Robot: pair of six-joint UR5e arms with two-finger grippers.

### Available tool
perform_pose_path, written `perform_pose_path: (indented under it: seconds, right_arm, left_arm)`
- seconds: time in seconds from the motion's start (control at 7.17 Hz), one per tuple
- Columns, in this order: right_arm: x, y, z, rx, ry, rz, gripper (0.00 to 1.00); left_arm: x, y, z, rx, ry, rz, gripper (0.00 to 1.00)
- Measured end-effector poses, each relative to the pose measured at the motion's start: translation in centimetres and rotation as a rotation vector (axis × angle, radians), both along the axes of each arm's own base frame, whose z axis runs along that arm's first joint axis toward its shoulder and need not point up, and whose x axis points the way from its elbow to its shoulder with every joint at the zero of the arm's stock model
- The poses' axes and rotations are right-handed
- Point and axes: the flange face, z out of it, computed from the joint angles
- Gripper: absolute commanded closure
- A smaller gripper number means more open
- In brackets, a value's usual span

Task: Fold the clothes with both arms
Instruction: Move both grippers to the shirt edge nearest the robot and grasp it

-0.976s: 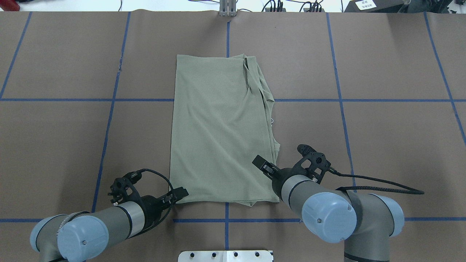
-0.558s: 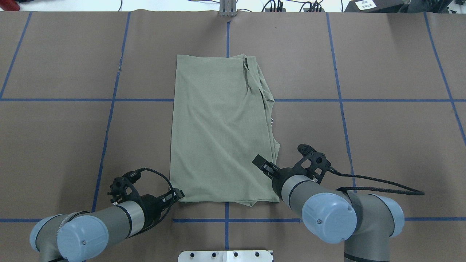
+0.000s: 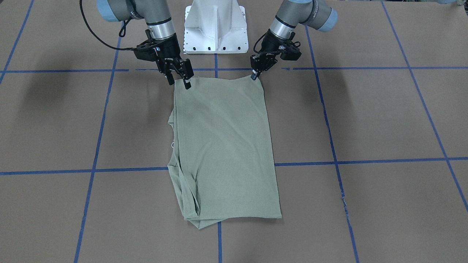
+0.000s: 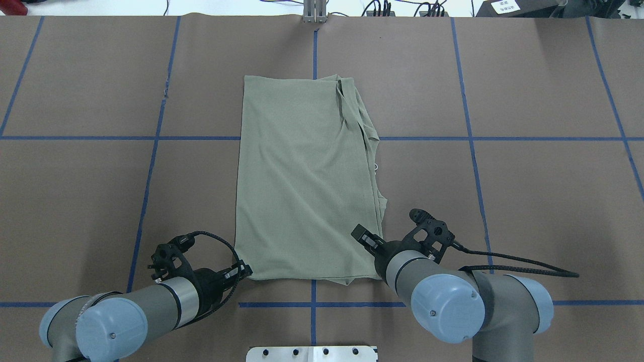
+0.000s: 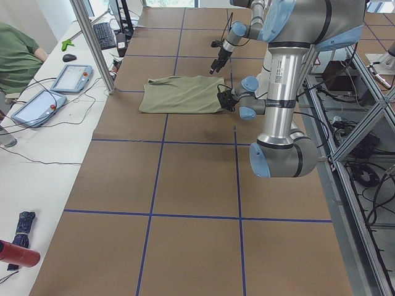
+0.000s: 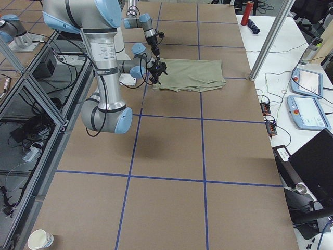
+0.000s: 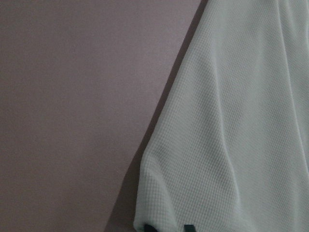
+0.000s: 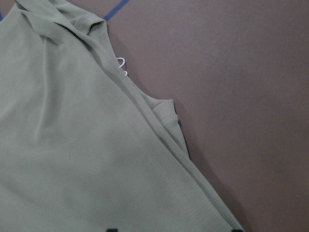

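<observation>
The pale sage-green shirt (image 4: pixel 307 176) lies folded lengthwise into a long rectangle in the middle of the table (image 4: pixel 100 201), its layered edge and white loop tag (image 8: pixel 121 66) on my right. My left gripper (image 4: pixel 245 271) is low at the shirt's near left corner, and in the front-facing view (image 3: pixel 253 76) its jaws are pinched together on that corner. My right gripper (image 3: pixel 180 81) stands open over the near right corner, its fingers spread either side of the hem. The shirt partly fills the left wrist view (image 7: pixel 231 121) and the right wrist view (image 8: pixel 72 145).
Blue tape lines (image 4: pixel 151 166) grid the brown table. The white pedestal base (image 3: pixel 215 25) stands just behind the shirt's near edge. A metal post (image 4: pixel 314 12) stands at the far edge. Teach pendants (image 5: pixel 73 77) and a seated person (image 5: pixel 15 58) are beyond it.
My left gripper's jaws have narrowed onto the near left corner and drawn back slightly. My right gripper has moved down and toward me, closer to the near right corner. The shirt lies as before.
</observation>
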Motion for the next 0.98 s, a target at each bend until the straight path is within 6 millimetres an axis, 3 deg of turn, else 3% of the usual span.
perform_pose_path:
  seconds: [0.56, 0.98]
  right_arm:
    - [-2.9, 4.5, 0.9, -0.036, 0.079, -0.065, 0.12]
    - [-4.4, 3.8, 0.4, -0.032, 0.083, -0.048, 0.14]
  left_arm:
    - [-0.4, 0.1, -0.5, 0.002, 0.012, 0.001, 1.0]
    - [-0.6, 0.2, -0.6, 0.003, 0.014, 0.001, 1.0]
